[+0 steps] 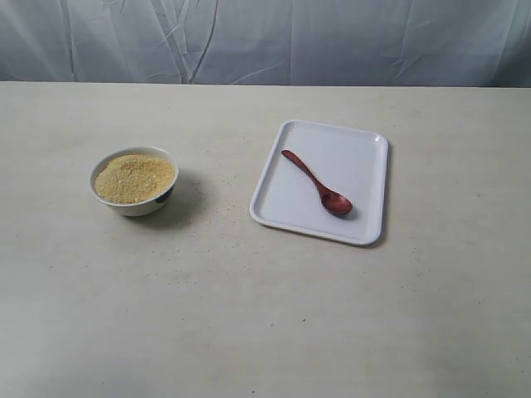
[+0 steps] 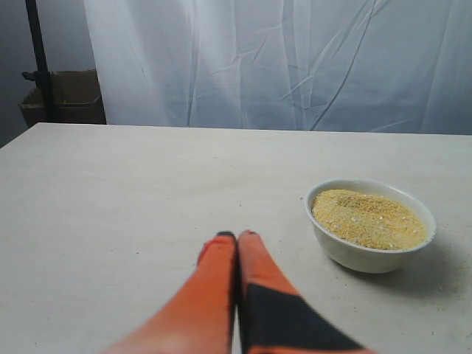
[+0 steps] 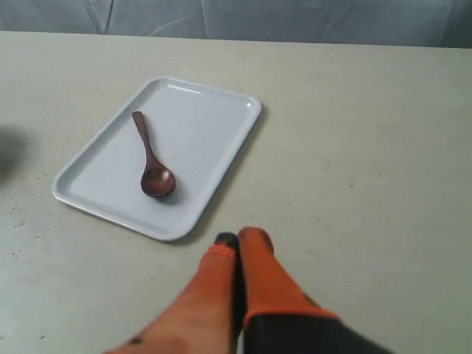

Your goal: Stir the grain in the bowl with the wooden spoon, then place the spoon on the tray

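The white bowl (image 1: 134, 180) (image 2: 370, 224) stands on the left of the table, heaped with pale yellow grain (image 1: 134, 178) (image 2: 366, 217). To its right lies the white tray (image 1: 365, 148) (image 3: 214, 122), and the dark wooden spoon (image 1: 317, 182) (image 3: 150, 157) rests flat on it, scoop toward the near edge. Neither arm shows in the exterior view. My left gripper (image 2: 237, 237) is shut and empty, hovering over bare table beside the bowl. My right gripper (image 3: 239, 237) is shut and empty too, high above the table and well back from the tray.
A white cloth backdrop (image 1: 265, 41) hangs behind the table's far edge. A dark stand (image 2: 38, 59) and a cardboard box (image 2: 63, 96) sit beyond the table in the left wrist view. A few grain specks (image 2: 442, 291) lie near the bowl.
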Action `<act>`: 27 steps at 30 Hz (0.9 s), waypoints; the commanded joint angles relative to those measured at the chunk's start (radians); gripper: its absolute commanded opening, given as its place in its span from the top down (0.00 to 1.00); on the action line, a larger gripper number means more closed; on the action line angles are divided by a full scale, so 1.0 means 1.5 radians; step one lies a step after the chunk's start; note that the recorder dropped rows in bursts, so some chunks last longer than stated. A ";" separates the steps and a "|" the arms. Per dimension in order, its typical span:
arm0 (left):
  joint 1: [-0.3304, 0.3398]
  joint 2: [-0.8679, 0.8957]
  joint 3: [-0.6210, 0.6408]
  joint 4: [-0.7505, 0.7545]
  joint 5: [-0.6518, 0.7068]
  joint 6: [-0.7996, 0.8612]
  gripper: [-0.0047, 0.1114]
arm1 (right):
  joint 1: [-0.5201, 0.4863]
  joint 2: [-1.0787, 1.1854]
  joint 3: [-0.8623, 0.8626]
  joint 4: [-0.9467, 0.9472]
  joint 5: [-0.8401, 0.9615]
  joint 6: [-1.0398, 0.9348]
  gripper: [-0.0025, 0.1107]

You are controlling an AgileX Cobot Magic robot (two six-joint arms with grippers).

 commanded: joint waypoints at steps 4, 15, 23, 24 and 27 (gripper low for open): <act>0.000 -0.003 0.002 0.003 -0.005 0.000 0.96 | -0.057 -0.057 0.002 0.008 0.000 0.000 0.98; 0.000 -0.003 0.002 0.003 -0.005 0.000 0.96 | -0.056 -0.078 0.010 0.010 0.001 0.000 0.98; 0.000 -0.003 0.002 0.003 -0.005 0.000 0.96 | -0.056 -0.217 0.117 0.007 -0.059 0.000 0.98; 0.000 -0.003 0.002 0.003 -0.005 0.000 0.96 | -0.056 -0.234 0.135 0.007 -0.060 0.000 0.98; 0.000 -0.003 0.002 0.003 -0.005 0.000 0.96 | -0.056 -0.274 0.190 0.007 -0.099 0.000 0.98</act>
